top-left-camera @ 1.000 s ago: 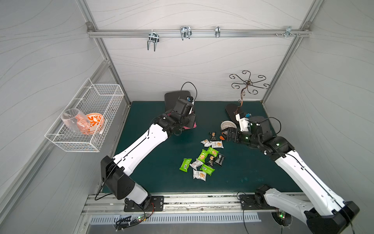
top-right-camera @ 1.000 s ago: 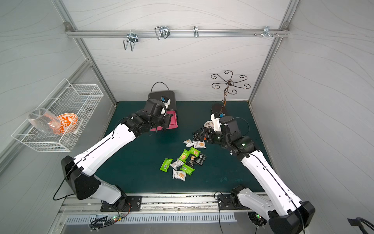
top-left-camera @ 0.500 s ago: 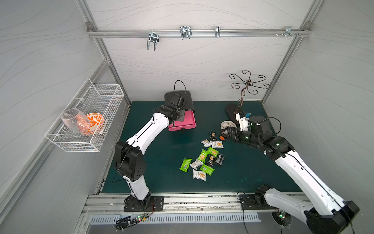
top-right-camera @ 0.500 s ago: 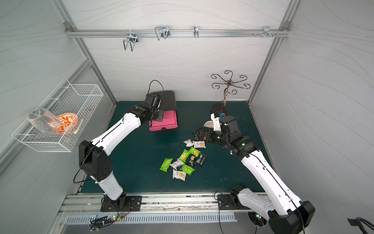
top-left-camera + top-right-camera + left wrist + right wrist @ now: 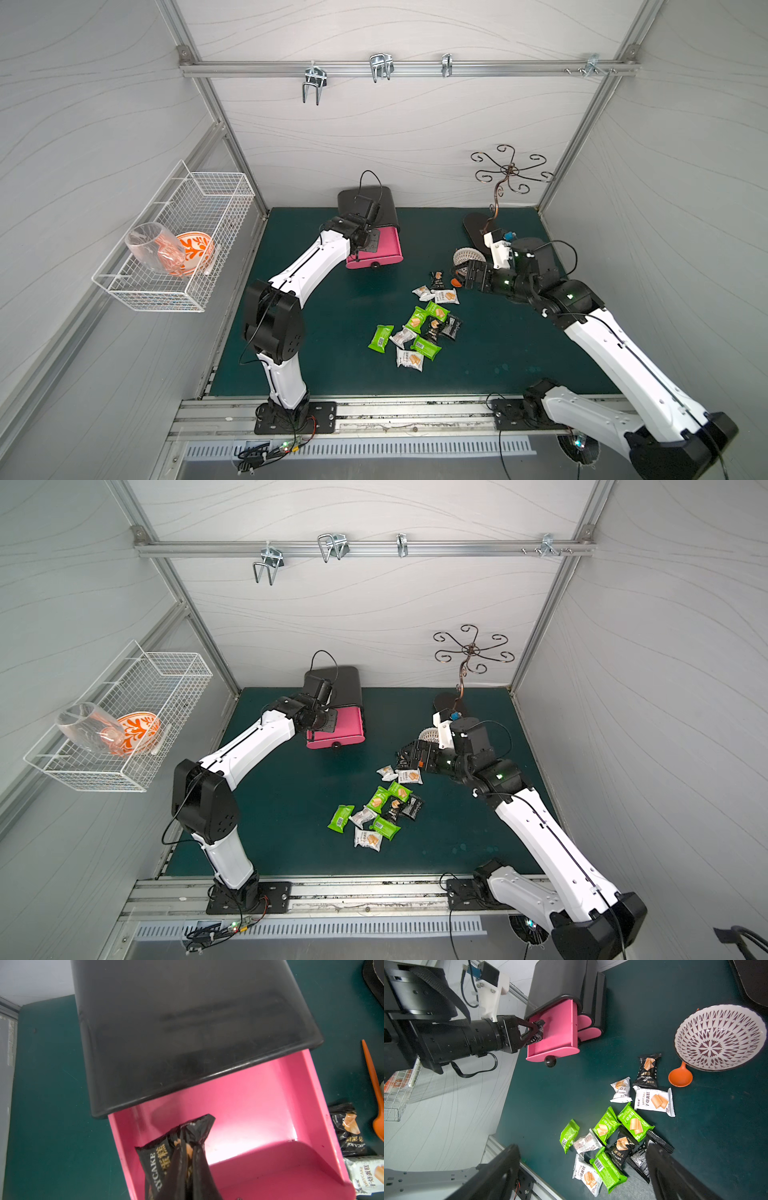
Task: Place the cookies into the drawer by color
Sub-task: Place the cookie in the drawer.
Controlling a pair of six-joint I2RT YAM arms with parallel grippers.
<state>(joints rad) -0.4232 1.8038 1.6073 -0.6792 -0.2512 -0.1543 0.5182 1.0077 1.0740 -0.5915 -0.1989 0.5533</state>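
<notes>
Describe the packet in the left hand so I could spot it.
At the back of the green mat stands a black cabinet with its pink drawer pulled open. Over that drawer the left hand pinches a black packet, the only one off the mat.

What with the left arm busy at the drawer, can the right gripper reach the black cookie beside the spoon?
Probably yes. The right gripper is open and hovers close to the black cookie, which lies uncovered; the spoon and bowl sit beside it, not over it.
</notes>
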